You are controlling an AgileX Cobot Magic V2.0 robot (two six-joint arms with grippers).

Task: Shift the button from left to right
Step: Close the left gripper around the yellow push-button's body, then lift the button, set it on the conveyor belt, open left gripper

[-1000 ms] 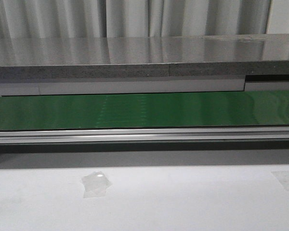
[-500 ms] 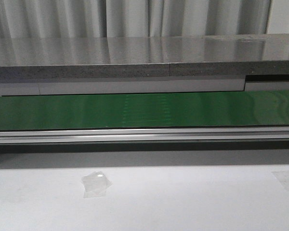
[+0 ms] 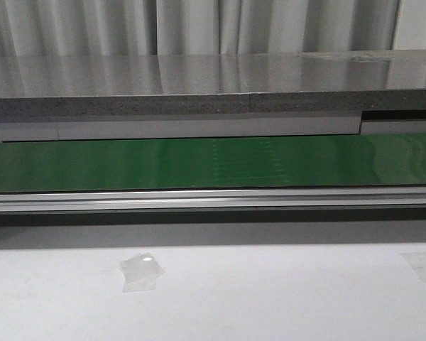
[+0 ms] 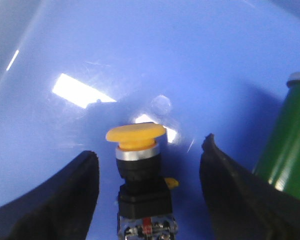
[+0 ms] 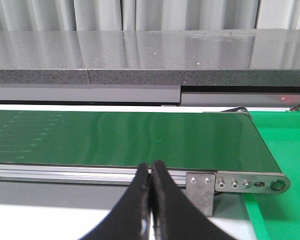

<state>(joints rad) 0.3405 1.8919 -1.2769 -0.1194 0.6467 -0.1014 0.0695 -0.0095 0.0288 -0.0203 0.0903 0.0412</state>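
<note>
In the left wrist view the button point(image 4: 136, 137), an orange-yellow round cap on a silvery ring and a black body, lies on a blue surface point(image 4: 140, 50). My left gripper point(image 4: 150, 160) is open, its two black fingers point(image 4: 75, 185) on either side of the button and apart from it. In the right wrist view my right gripper point(image 5: 151, 167) is shut and empty, its tips pressed together in front of the green conveyor belt point(image 5: 120, 137). Neither gripper nor the button shows in the front view.
A green cylinder with a silvery end point(image 4: 285, 145) lies beside the right finger on the blue surface. The front view shows the green belt point(image 3: 213, 163), its metal rail point(image 3: 213, 199), a grey ledge behind and the white table point(image 3: 270, 298) with tape patches. A green tray point(image 5: 285, 210) sits by the belt's end.
Faint marks on the green belt have shifted to the right in the front view. Nothing else there has moved.
</note>
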